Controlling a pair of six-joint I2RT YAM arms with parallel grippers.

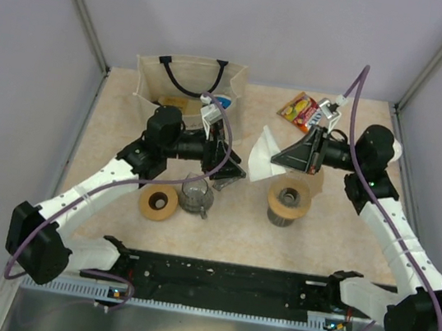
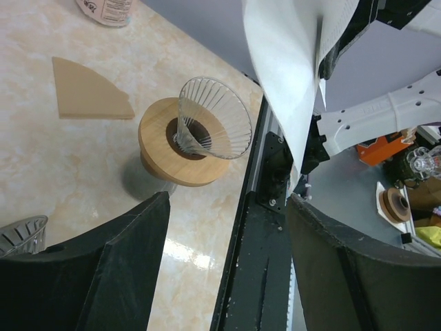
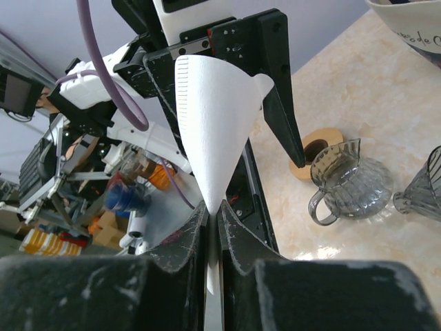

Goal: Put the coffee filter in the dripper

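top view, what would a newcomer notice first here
The white coffee filter, pinched at its narrow end by the right gripper, hangs over the middle of the table, the open left gripper close beside it. Nearby stands the dripper, a dark ribbed cone in a tan ring, no filter in it.

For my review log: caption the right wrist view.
Right jaws pinch the white coffee filter by its narrow end; left jaws stand open behind it.

Two tan rings (image 1: 145, 202), one white filter (image 1: 263, 159)
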